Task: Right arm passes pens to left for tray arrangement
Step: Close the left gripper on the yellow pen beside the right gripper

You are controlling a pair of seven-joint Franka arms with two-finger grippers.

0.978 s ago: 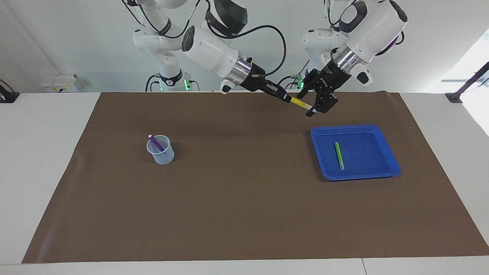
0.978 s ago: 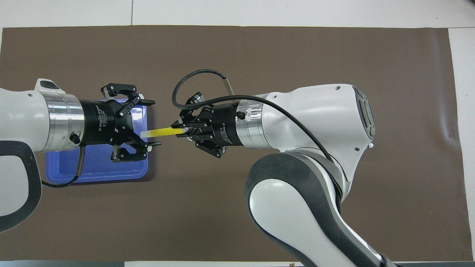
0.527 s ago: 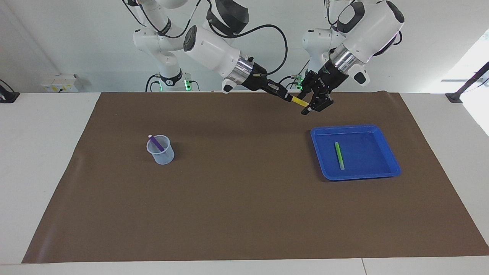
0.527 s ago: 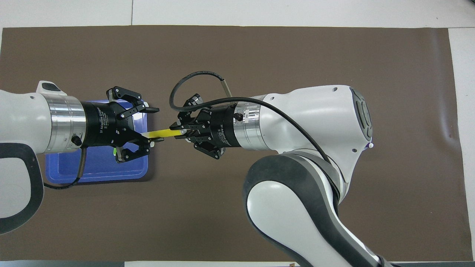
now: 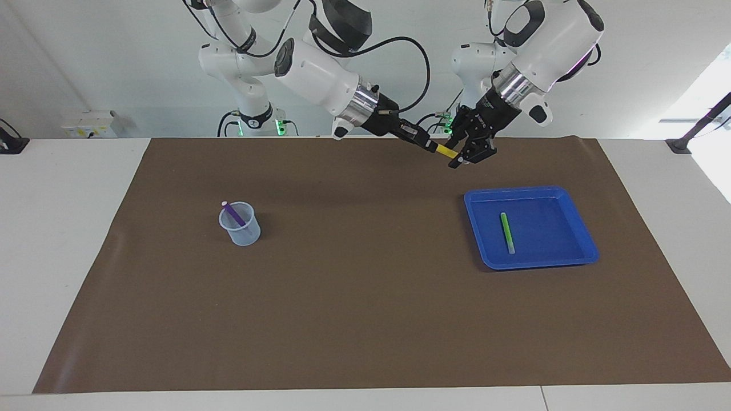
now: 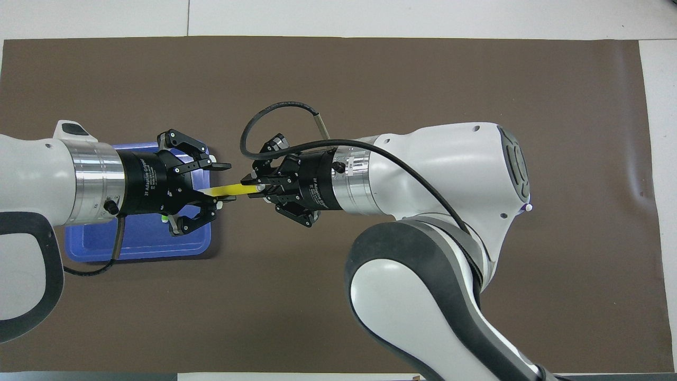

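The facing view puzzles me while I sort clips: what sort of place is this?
Probably a robotics lab: two large white jointed arms over a table with a brown mat, a plain white wall, and staged props like a shallow blue plastic tray.

A plain pale grey-white wall (image 5: 114, 63) rises at the robots' end of a white rectangular table (image 5: 63, 240). A large matte brown mat (image 5: 354, 297) covers most of the tabletop, spreading beneath the jaws. A small white wall box (image 5: 91, 124) sits low on the wall. Bright daylight (image 5: 705, 85) enters at the left arm's end.
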